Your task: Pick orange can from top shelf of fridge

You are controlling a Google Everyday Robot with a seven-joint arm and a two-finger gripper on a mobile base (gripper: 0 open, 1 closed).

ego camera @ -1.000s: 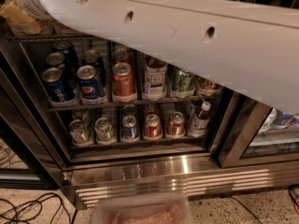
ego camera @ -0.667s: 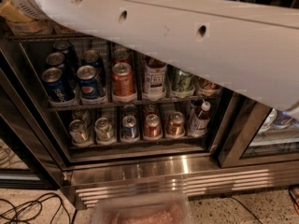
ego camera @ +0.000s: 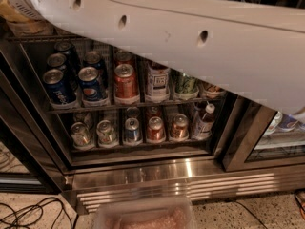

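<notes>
**A:** The orange can, the tall golden-orange metal one: where is it sitting?

**B:** I am not managing to single it out. The stainless-steel fridge with dark-framed glass doors (ego camera: 143, 173) is filling the view. The robot's broad white arm (ego camera: 190, 56) is lying slantwise across its upper part and hiding most of the top shelf. Only a strip of that dark wire rack (ego camera: 33, 36) is showing at the left, with a yellow-tan shape (ego camera: 14, 20) just above it. Whether that shape is the can I cannot tell.

**A:** And the gripper?

**B:** It is lying out of view, somewhere past the arm's upper-left end. I cannot tell whether it is spread or pressed together.

**A:** So what is going to make this reach go well?

**B:** As I am judging it, staying high. The wire shelf below is carrying blue Pepsi cans (ego camera: 90, 82) and a red-copper can (ego camera: 126, 82) standing close together, and dropping there risks taking the wrong one. The gripper should be coming in level, spread wide enough to pass both sides of the can, then pinching around the middle of the body. A smooth, thin metal wall is likely to slip if taken near the lid. It should be lifting a little before drawing back, slowly, so that nothing beside the can gets knocked.
</notes>
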